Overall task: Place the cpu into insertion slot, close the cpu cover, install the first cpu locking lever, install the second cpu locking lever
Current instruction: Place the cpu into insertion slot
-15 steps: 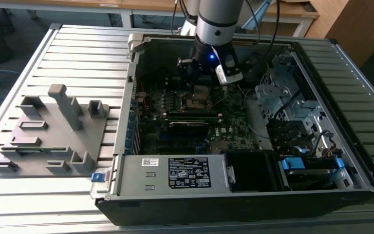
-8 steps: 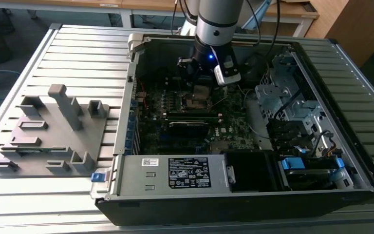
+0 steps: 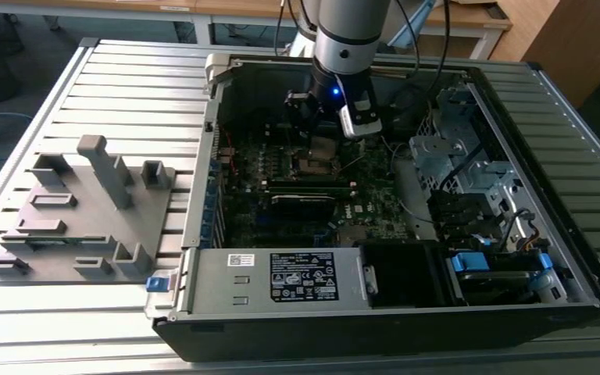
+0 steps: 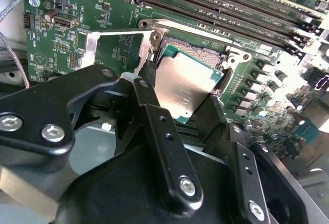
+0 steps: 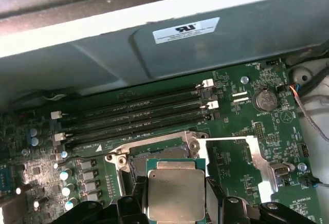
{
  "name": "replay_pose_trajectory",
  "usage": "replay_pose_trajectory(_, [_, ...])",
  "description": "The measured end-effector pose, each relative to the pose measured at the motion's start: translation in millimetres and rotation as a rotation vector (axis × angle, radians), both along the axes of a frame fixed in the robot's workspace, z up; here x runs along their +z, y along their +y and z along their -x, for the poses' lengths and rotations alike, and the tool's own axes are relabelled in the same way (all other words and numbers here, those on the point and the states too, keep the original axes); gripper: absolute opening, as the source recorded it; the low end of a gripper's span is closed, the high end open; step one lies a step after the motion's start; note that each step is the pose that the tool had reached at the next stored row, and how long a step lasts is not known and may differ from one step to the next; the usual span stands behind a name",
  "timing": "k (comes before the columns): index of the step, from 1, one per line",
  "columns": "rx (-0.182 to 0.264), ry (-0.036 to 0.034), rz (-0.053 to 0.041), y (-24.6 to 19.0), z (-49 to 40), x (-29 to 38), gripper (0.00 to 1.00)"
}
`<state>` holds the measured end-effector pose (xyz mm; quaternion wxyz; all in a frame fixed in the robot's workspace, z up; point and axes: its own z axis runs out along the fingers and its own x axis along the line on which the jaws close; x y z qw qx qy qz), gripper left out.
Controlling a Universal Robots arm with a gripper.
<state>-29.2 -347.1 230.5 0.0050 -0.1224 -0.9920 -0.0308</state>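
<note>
The gripper [image 4: 180,93] has its fingers [image 4: 154,116] clamped on the chip [image 4: 185,80], just above the socket [image 4: 198,54] beneath the fingertips; the cover [image 4: 92,44] lies open beside them; lowered crooked, the chip could catch the rim.

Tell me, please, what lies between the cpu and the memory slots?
The insertion slot, uncovered, shows between them in both wrist views; the gripper holds the cpu.
</note>
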Motion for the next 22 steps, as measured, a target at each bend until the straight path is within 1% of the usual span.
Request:
replay_pose_trajectory(2, [-0.036, 0.0002, 0.0002, 0.0, 0.0, -0.5, 0.54])
replay_pose_trajectory(3, [-0.047, 0.0004, 0.0004, 0.0, 0.0, -0.5, 0.54])
replay_pose_trajectory(15, [-0.049, 0.0002, 0.0002, 0.0, 0.0, -0.6, 0.54])
replay_pose_trajectory(19, [-0.089, 0.0003, 0.0003, 0.0, 0.0, -0.9, 0.54])
replay_pose_trajectory(22, [-0.091, 0.0002, 0.0003, 0.0, 0.0, -0.9, 0.54])
